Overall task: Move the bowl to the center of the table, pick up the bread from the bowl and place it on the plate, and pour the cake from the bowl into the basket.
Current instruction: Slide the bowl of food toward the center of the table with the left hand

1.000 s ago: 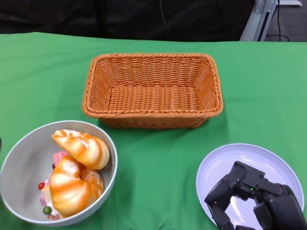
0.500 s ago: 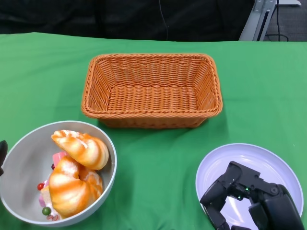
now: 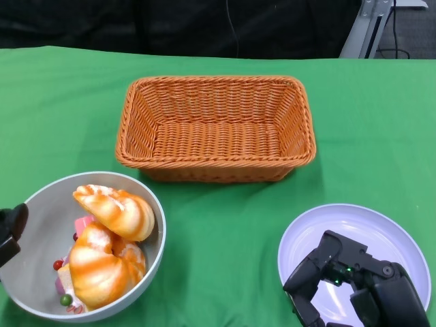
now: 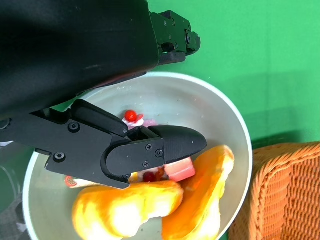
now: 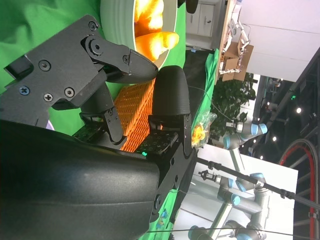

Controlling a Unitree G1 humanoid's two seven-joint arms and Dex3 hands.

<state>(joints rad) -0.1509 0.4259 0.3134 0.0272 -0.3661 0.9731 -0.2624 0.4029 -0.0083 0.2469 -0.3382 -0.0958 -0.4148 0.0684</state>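
A grey bowl [image 3: 41, 197] stands at the table's near left and holds two golden breads [image 3: 116, 211] on top of a pink cake [image 3: 83, 223] with berries. My left hand [image 3: 10, 231] shows at the picture's left edge, beside the bowl's rim. In the left wrist view its fingers [image 4: 165, 145] are spread over the bowl [image 4: 200, 105], above the cake [image 4: 132, 117] and bread [image 4: 135, 215], holding nothing. My right hand [image 3: 361, 283] hovers over the white plate [image 3: 354, 221] at the near right, fingers loosely bent and empty. The orange wicker basket [image 3: 214, 80] stands empty at the centre back.
Green cloth covers the table, with bare cloth between bowl, plate and basket. The right wrist view looks past the fingers [image 5: 170, 95] to the bowl [image 5: 112, 15], the bread [image 5: 155, 42] and the basket [image 5: 135, 115]. Other robot arms stand far off in the room.
My left hand has come into the head view from the left edge, up to the bowl's rim. My right hand has barely moved over the plate.
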